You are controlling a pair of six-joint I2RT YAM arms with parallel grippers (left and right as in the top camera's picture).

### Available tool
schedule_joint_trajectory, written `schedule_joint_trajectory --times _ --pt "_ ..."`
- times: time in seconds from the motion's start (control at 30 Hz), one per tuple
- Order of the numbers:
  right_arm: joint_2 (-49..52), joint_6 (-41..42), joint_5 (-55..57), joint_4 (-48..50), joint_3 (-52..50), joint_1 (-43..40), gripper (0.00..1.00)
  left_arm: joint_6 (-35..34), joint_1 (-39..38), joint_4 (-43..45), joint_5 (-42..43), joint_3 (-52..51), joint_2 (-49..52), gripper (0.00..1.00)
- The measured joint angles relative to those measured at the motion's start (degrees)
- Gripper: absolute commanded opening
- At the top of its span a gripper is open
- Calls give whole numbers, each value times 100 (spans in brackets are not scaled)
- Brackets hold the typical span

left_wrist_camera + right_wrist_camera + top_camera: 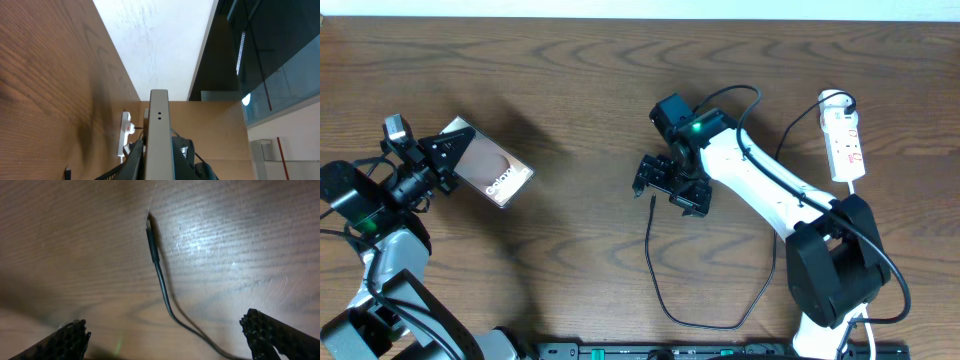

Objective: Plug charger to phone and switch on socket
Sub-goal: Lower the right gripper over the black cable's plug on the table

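Overhead view: at nine o'clock the left gripper point(448, 163) is clamped on the flat rectangular smartphone point(492, 168), which has a dark brownish screen and silvery edges, and holds it tilted over the brown wooden table point(570, 80). Near centre the right gripper point(670, 187) hovers, jaws spread wide and empty. The slim black connector tip point(651, 200) of the long thin black charger cable point(665, 300) lies just beside it at seven o'clock. The narrow white power strip point(845, 140) lies at two o'clock, well apart.

Left wrist view: the smartphone appears edge-on, pointing to twelve o'clock.

Right wrist view: the connector tip lies flat at eleven o'clock between the black textured fingers point(70, 340), with the cable trailing toward five o'clock. The cable is judged light and limp, so the stiff sleeve behind the tip is the place to take hold.
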Motion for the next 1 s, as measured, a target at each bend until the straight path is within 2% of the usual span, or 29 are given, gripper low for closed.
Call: schedule_joint_trajectory --times 0.37,0.73,1.0 --pt "363 28 579 407 0 361 98 0 0 0 2 0 0 7" --pt "461 85 813 361 0 369 91 0 0 0 42 0 0 7" --pt "518 127 981 343 0 525 90 0 0 0 42 0 0 8"
